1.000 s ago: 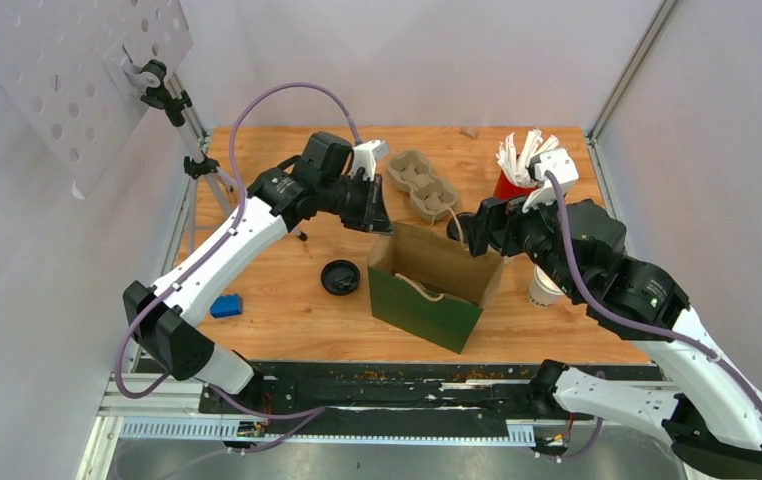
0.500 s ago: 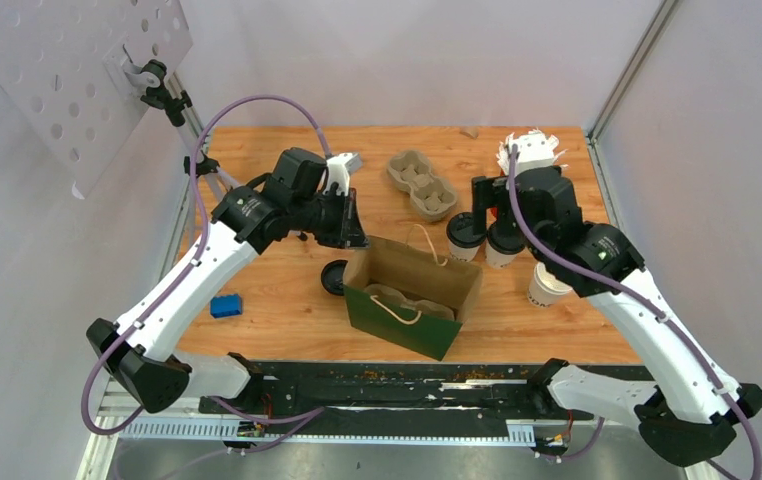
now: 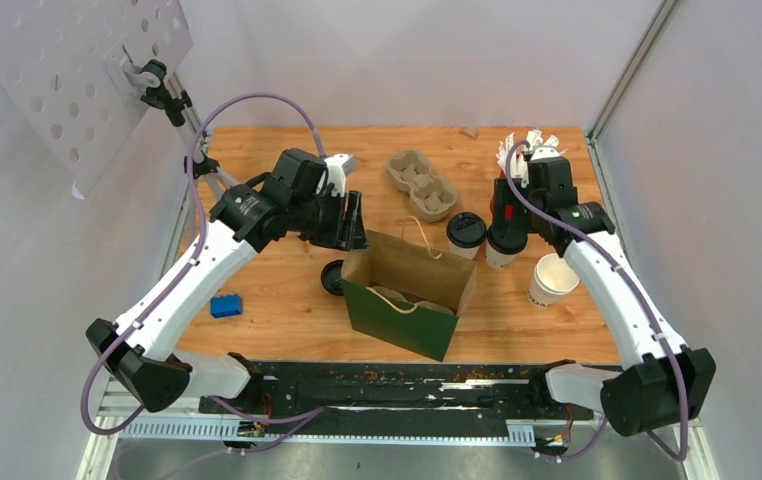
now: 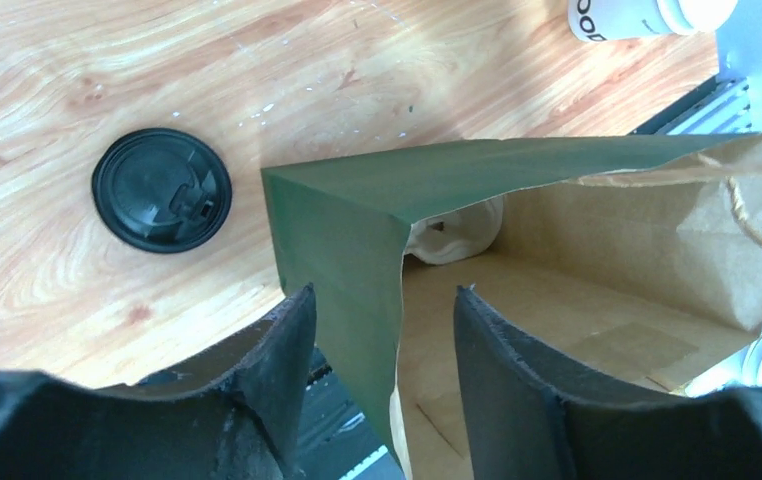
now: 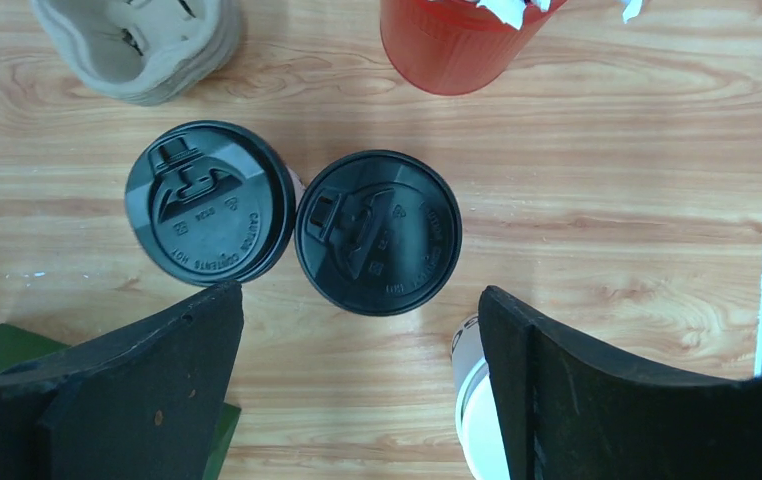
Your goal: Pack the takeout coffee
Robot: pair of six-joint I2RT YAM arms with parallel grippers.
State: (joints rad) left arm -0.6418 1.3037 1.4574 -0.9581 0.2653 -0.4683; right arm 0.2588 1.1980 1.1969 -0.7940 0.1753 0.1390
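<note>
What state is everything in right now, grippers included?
Green bag, upright, mouth open.
Lidded cup nearest the bag, upright, outside the bag.
Second lidded cup, upright, beside the first.
Loose lid, flat on the table.
Uncovered cup, upright, no lid.
Left gripper, open, straddling the bag's wall.
Right gripper, open.

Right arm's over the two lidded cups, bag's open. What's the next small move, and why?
Probably lower the right gripper straight down around the right-hand lidded cup and close. Its jaws are open, that cup sits centred between them, and the bag stands open nearby.
</note>
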